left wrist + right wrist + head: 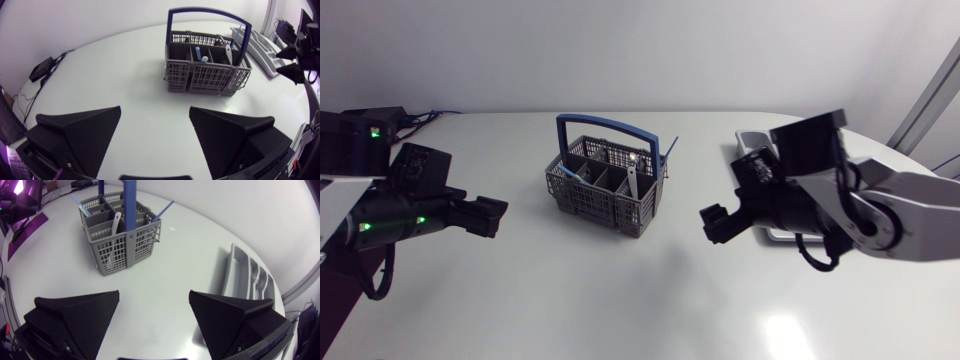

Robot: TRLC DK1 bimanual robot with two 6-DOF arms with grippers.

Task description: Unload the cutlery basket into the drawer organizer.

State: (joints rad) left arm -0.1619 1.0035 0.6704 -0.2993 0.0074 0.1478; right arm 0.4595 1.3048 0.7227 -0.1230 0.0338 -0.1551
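A grey basket stands on the white desk, near the middle and a bit toward the back. It is made of mesh and has a tall blue handle that goes over the top. Walls inside split it into small boxes. A white piece of cutlery stands in one box on the side near the right arm. A thin blue stick leans out over the back corner on that same side. The other pieces in the basket are too small to tell.

The grey tray lies flat on the desk on the right side, well apart from the basket. The right arm covers most of it from above. In the right wrist view the tray shows long slots side by side, and I see nothing in them.

The left tool hangs over the desk to the left of the basket and points at it. Its two fingers are spread wide and hold nothing. In the left wrist view the basket is ahead of the left tool, well apart from it.

The right tool hangs over the desk between the basket and the tray. It is spread wide too and holds nothing. In the right wrist view the basket is ahead of the right tool.
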